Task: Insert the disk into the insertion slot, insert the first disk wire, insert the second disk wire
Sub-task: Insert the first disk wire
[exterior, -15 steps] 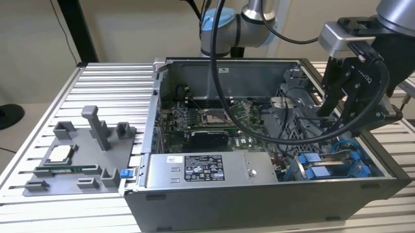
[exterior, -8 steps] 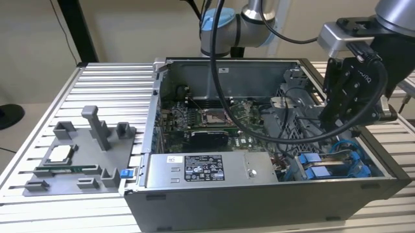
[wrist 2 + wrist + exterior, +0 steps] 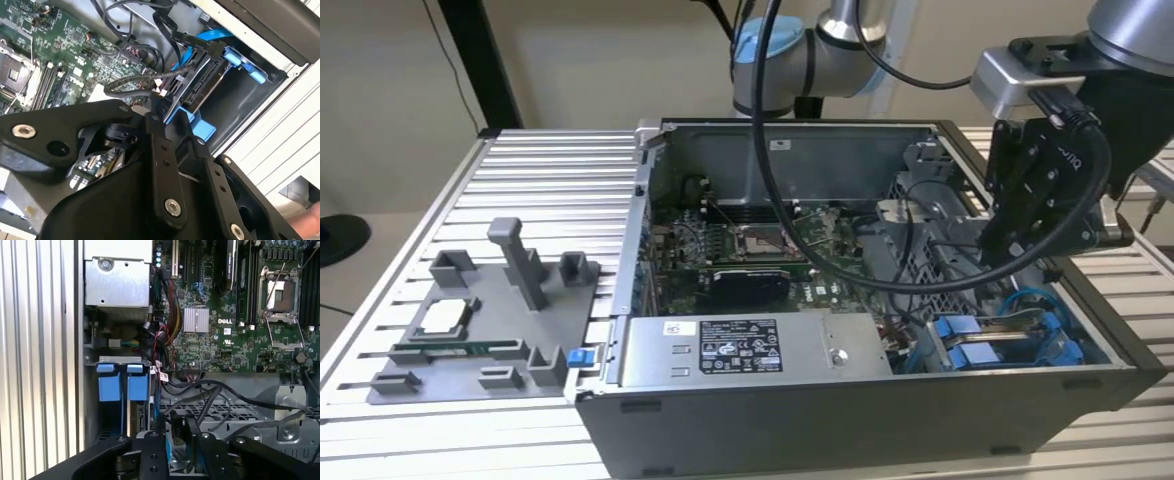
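The gripper [image 3: 1017, 250] hangs in the open computer case [image 3: 854, 425] above the blue-railed insertion slot [image 3: 987, 345], at the exterior view's right; a grey fixture tray [image 3: 491, 300] lies on the slatted table [image 3: 547, 180].

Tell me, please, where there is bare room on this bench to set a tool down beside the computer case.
The slatted table is bare behind the grey fixture tray, up to the computer case wall, and along its front edge. Crowded: around the drive cage, with cables, blue tabs and the gripper.
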